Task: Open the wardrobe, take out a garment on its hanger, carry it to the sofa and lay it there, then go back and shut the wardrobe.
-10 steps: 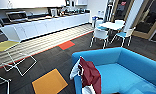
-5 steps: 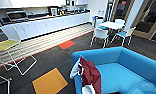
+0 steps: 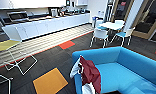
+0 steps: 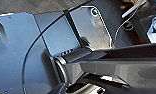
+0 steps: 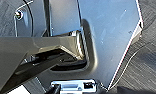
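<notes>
Nearest in the head view, the garment (image 3: 90, 73) is seen draped over the rounded left arm of the sofa (image 3: 134, 72), its maroon body hanging down the near side and white sleeve fabric showing at the left edge and below it. The hanger cannot be made out. From this, the fetching, carrying and laying down are judged done or nearly done, although the jacket lies over the arm and not flat on the seat. The return to the wardrobe and the closing of its doors are judged to remain. In the wrist views, whether either tool is open or closed, or holds anything, cannot be told. Beyond the sofa, white chairs around a small table (image 3: 111, 25) are seen, and farthest off a long white kitchen counter (image 3: 51, 25).
</notes>
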### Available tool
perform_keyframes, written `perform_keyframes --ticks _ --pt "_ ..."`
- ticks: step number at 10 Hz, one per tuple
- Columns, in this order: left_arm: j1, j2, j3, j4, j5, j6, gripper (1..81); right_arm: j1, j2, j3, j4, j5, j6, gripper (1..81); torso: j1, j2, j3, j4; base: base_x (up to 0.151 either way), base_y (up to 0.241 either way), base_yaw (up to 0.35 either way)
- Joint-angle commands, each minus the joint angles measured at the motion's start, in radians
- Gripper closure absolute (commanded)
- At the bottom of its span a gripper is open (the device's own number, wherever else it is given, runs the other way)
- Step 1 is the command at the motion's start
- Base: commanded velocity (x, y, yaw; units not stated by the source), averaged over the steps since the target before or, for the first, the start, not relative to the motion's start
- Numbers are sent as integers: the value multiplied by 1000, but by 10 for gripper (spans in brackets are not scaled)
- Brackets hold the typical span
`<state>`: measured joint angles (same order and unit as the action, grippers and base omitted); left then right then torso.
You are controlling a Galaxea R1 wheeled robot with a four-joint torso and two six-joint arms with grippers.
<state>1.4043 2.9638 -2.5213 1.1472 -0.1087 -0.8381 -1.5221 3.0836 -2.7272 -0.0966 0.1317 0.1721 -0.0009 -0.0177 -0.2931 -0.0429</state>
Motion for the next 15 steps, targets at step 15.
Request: perform_keyframes --ticks 15 --pt "-23 -5 7 8 27 2 10 15 6 3 6 -60 -2 10 1 0 0 0 0 0 75"
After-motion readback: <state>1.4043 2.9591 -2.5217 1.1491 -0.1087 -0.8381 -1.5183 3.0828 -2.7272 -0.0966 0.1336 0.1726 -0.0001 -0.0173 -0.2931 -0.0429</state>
